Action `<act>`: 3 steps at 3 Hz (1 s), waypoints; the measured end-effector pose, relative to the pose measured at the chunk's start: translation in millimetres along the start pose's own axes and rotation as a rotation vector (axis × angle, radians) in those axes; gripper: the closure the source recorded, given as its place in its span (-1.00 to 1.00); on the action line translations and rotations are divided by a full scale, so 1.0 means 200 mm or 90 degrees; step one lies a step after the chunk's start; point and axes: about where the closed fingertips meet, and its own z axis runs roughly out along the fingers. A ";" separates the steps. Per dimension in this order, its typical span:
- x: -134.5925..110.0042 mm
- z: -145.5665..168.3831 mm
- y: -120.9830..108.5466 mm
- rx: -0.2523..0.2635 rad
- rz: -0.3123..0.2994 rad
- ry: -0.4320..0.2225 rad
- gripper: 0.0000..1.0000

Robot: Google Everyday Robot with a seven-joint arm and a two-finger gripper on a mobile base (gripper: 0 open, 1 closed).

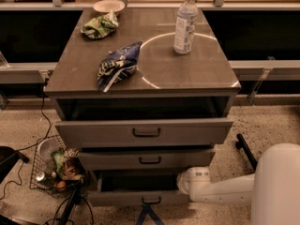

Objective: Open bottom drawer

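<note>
The bottom drawer [126, 198] is the lowest of three grey-brown fronts, with a small dark pull handle [151, 200] at its centre. It stands pulled out, and its dark inside shows above the front. The middle drawer [145, 159] and top drawer [143, 132] also stick out in steps. My white arm [234, 191] reaches in from the lower right. The gripper [190, 182] is at the right end of the bottom drawer, beside the cabinet's lower right corner.
On the cabinet top [206, 74] are a water bottle [185, 22], a blue snack bag [117, 64], a green bag [98, 26] and a bowl [108, 6]. A wire basket [54, 170] with cables sits on the floor at left. Blue tape is on the floor below the drawer.
</note>
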 end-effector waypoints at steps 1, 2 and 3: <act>-0.01 0.08 -0.02 -0.009 -0.007 0.002 1.00; -0.01 0.18 -0.03 -0.036 -0.011 0.004 1.00; 0.00 0.26 -0.01 -0.072 -0.008 0.009 1.00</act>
